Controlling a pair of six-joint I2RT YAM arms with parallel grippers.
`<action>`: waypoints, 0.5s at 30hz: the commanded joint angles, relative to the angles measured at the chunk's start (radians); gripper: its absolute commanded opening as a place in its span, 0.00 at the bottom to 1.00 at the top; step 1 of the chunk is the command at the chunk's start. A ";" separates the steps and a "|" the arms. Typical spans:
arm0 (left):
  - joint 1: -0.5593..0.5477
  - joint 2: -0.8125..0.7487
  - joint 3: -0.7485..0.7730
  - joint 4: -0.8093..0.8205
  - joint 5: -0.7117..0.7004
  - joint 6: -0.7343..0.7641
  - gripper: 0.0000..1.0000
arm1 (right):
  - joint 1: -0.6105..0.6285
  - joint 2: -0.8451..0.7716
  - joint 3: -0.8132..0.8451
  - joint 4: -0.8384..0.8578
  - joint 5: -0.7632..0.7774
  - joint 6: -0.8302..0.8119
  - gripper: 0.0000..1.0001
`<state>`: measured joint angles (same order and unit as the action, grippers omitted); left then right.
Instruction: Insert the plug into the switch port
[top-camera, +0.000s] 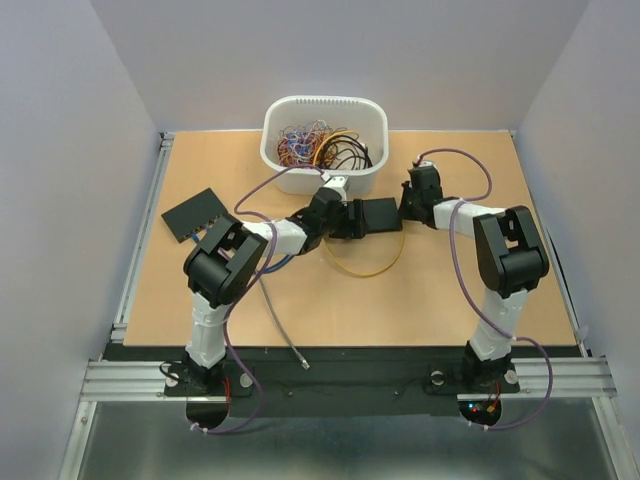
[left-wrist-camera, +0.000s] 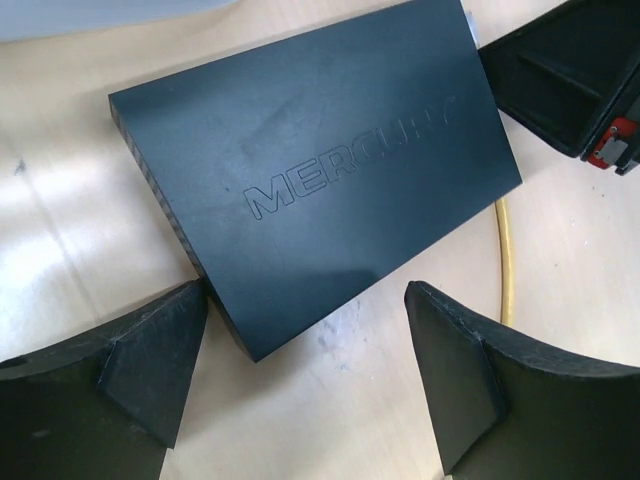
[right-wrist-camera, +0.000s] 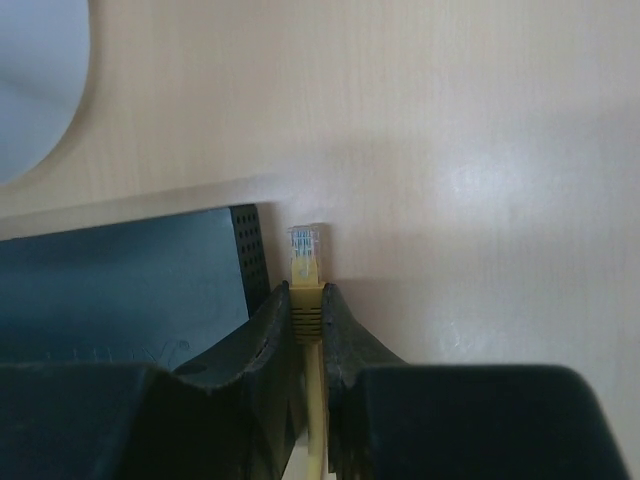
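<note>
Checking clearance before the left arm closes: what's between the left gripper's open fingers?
In the left wrist view, the near corner of the black switch box and bare table lie between the left gripper fingers.

On the surface (top-camera: 420, 290), a tub (top-camera: 325, 140) of tangled cables sits at the far edge, centre. Just in front of it lies a network switch (top-camera: 375, 215), with the left end effector (left-wrist-camera: 305, 370) over its left end and the right end effector (right-wrist-camera: 308, 310) just beside its right end. The plug (right-wrist-camera: 306, 250) sticks out of the right end effector's tips, next to the switch's corner. A cable (top-camera: 365, 268) loops on the surface before the switch. A second switch (top-camera: 193, 215) lies well apart at the left.
</note>
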<state>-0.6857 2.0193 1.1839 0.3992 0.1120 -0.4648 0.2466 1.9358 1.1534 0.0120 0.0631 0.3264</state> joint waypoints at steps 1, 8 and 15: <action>-0.084 -0.100 -0.100 0.049 0.028 -0.017 0.90 | 0.115 -0.014 -0.089 -0.064 -0.138 0.020 0.01; -0.147 -0.247 -0.303 0.075 0.012 -0.078 0.90 | 0.198 -0.069 -0.248 0.065 -0.151 0.089 0.00; -0.239 -0.349 -0.449 0.078 -0.021 -0.147 0.90 | 0.229 -0.069 -0.326 0.129 -0.140 0.111 0.01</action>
<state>-0.8574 1.7107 0.7914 0.4129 0.0227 -0.5396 0.3847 1.8256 0.9058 0.2523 0.0704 0.3866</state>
